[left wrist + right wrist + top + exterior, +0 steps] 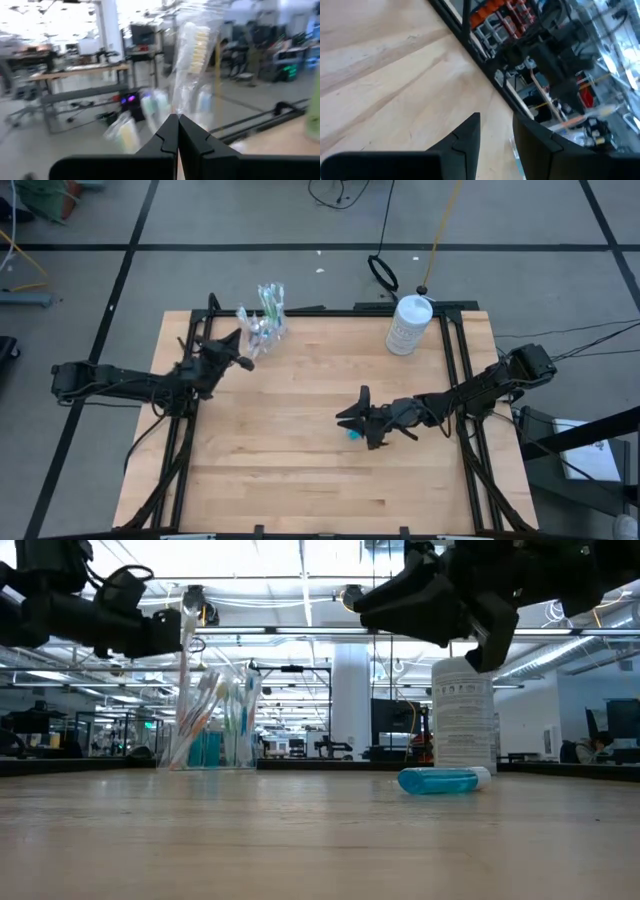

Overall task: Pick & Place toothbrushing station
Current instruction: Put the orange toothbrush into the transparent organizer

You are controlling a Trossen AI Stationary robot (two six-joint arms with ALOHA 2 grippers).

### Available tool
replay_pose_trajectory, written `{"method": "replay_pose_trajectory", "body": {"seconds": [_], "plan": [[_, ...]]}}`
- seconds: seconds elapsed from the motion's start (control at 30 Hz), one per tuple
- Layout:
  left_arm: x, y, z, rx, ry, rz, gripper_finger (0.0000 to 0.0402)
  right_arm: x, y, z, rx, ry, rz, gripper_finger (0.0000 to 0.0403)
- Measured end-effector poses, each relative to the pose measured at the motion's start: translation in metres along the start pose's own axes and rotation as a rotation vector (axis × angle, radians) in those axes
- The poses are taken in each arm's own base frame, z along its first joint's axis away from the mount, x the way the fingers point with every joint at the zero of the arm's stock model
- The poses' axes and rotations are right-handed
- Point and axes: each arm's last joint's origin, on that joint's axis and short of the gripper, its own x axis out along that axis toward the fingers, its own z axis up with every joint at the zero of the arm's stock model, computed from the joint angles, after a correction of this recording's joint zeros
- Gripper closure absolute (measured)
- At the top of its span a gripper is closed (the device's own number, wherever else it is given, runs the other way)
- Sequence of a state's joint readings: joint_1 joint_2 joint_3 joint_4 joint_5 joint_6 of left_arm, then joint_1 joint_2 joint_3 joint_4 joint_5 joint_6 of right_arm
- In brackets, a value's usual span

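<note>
From above, the pale wooden surface (pixel 300 430) sits in a black frame on a grey floor taped with dark lines, the clear cup (pixel 265 330) of toothbrushes (pixel 270 302) at its far edge well left of the white bottle (pixel 408 325), the left hand (pixel 243 360) just beside the cup and the right hand (pixel 352 420) over a teal toothpaste tube (pixel 353 434) mid-surface. At surface height a lit hall of desks and monitors fills the background, the tube (pixel 440 780) lies flat before the bottle (pixel 462 715), and the right arm's dark bulk is cut off overhead. The left wrist shows fingers (pixel 167 140) pressed together on a wrapped toothbrush (pixel 196 50), blurred, while the right wrist shows fingers (pixel 465 135) apart with nothing between them, the tube hard to make out.
</note>
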State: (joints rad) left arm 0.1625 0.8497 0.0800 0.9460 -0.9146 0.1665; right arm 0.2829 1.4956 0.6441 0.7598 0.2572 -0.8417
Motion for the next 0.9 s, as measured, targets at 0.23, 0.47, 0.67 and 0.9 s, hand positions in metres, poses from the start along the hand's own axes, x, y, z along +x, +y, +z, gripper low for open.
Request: {"method": "replay_pose_trajectory", "body": {"seconds": [0.23,0.47,0.67,0.9], "plan": [[0.001,-0.001,0.003,0.027,-0.033,-0.051,0.0400,0.000,0.000,0.000,0.013,0.002,0.001,0.0293],[0.006,0.004,-0.012,0.095,0.080,0.001,0.0400,0.000,0.000,0.000,0.011,0.002,0.000,0.0293],[0.010,0.009,-0.020,0.049,0.136,0.036,0.0392,0.000,0.000,0.000,0.011,0.002,0.000,0.0293],[0.009,0.008,-0.027,0.085,0.195,-0.015,0.0397,0.000,0.000,0.000,0.011,0.003,0.000,0.0293]]}}
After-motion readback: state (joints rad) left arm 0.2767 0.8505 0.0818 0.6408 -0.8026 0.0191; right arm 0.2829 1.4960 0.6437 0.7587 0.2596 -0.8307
